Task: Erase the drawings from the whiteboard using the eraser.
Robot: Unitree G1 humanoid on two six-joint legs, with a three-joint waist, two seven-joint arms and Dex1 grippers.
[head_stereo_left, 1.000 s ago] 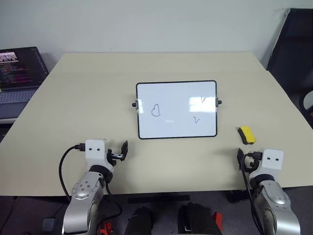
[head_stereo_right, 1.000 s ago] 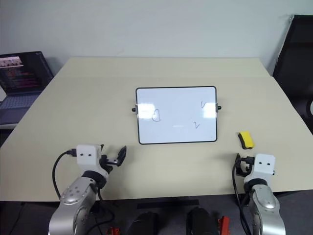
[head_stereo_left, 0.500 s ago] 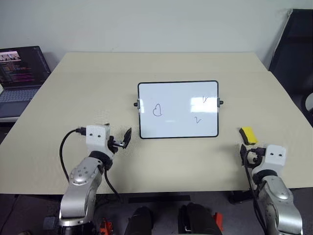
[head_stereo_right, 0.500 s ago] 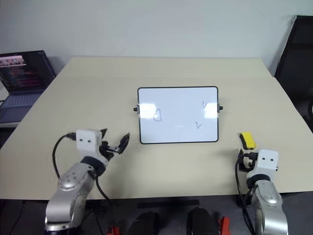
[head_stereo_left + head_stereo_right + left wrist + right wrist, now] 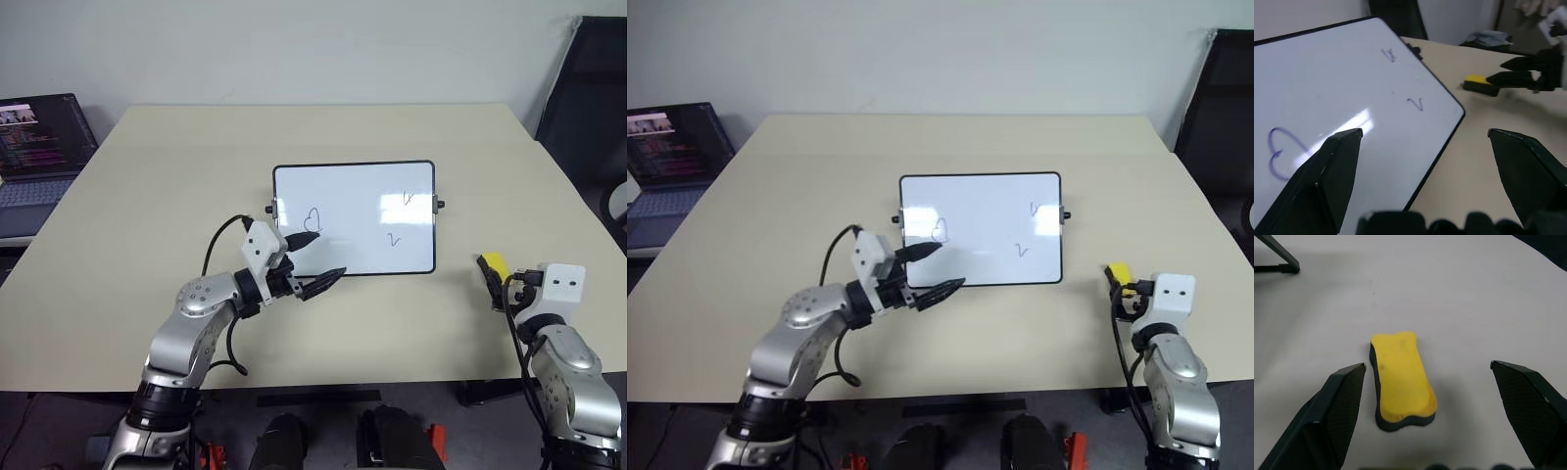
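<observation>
At the far left a laptop (image 5: pixel 39 147) sits off the table (image 5: pixel 147 196), open and out of the work. The left gripper (image 5: pixel 312 262) reaches in over the near left corner of the whiteboard (image 5: pixel 353 217), fingers spread wide and empty; this reads as a move to steady the board so that wiping will not push it. The board stands propped up in the middle of the table with the drawings (image 5: pixel 313 220) untouched: a heart-like outline on its left half and two small squiggles on its right. Well to the right of the board lies the eraser (image 5: pixel 493 266), yellow face up. The right gripper (image 5: pixel 496 286) hangs just short of it, jaws as wide as they go and holding nothing, apparently lined up for the pickup.

The right wrist view shows the eraser lying lengthwise between the open fingers (image 5: pixel 1334 423) with its dark underside on the table, an alignment the head views leave unclear. The left wrist view shows the board ahead of that gripper's open fingers, not yet pinched.
</observation>
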